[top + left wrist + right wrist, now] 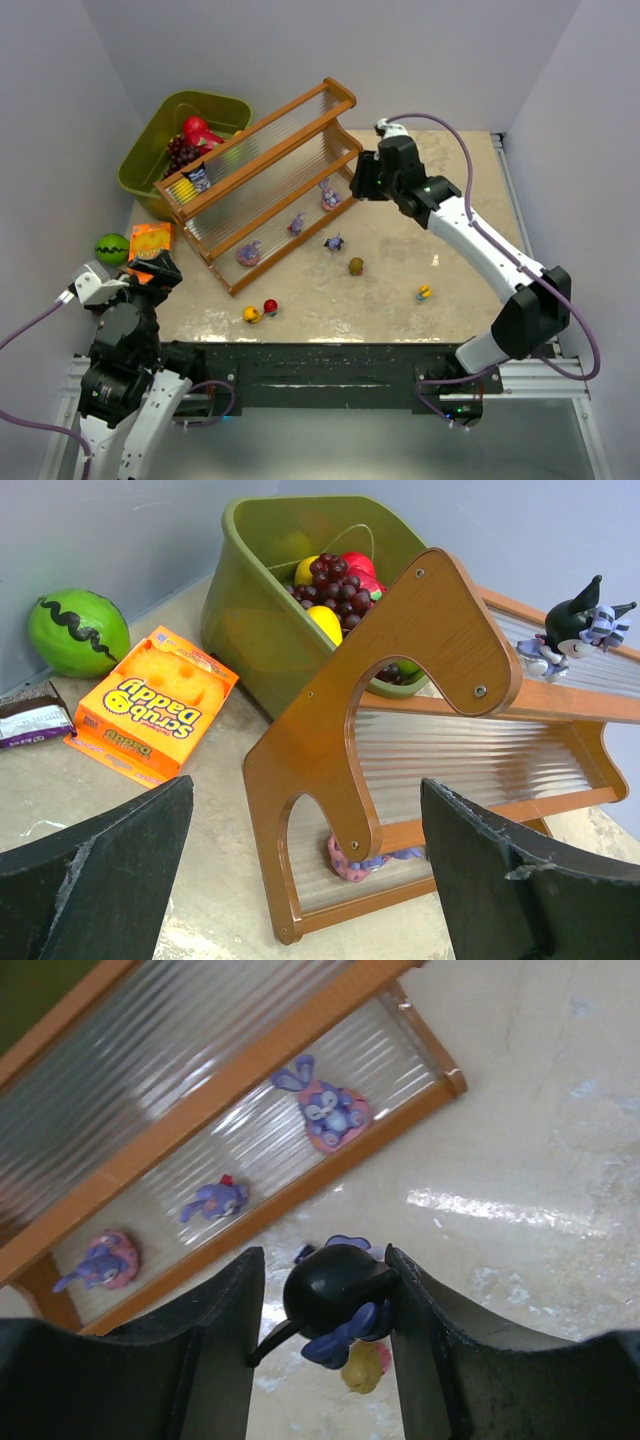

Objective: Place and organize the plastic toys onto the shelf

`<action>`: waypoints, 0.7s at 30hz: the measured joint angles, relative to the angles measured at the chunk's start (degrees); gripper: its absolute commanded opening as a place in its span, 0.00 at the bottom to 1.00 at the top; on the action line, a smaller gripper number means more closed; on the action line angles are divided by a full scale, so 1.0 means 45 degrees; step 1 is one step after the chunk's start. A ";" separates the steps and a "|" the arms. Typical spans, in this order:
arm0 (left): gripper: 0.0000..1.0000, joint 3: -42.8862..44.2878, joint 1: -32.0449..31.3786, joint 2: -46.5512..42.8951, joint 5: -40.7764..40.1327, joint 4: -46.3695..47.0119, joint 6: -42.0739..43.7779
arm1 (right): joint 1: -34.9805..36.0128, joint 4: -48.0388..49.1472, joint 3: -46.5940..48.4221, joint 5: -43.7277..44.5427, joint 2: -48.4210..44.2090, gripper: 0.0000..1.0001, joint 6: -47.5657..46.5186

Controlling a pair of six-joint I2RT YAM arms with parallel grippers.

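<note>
The shelf [262, 135] stands slantwise at the back left; it also shows in the left wrist view [400, 660] and the right wrist view [230, 1090]. A dark figurine [198, 178] sits on its top tier. Three purple-pink bunnies [249, 253] [297, 223] [329, 196] sit on the bottom tier. A dark toy [334, 242], an olive one [356, 265], a yellow one [252, 315], a red one [270, 306] and another yellow one [424, 293] lie on the table. My right gripper [358, 180] [322, 1300] is shut on a black figurine [335, 1295] above the shelf's right end. My left gripper [160, 270] [305, 810] is open and empty by the shelf's left end.
An olive-green bin [150, 150] with grapes [180, 152] and red fruit stands behind the shelf. A green striped ball [112, 247], an orange sponge box [150, 240] and a dark wrapper [30, 715] lie at the left. Grey walls close in the table.
</note>
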 measured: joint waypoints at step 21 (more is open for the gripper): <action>1.00 0.0000 0.0000 -0.0005 -0.0005 0.0000 -0.0005 | 0.3453 -0.3405 1.0486 0.0427 0.4867 0.00 0.0335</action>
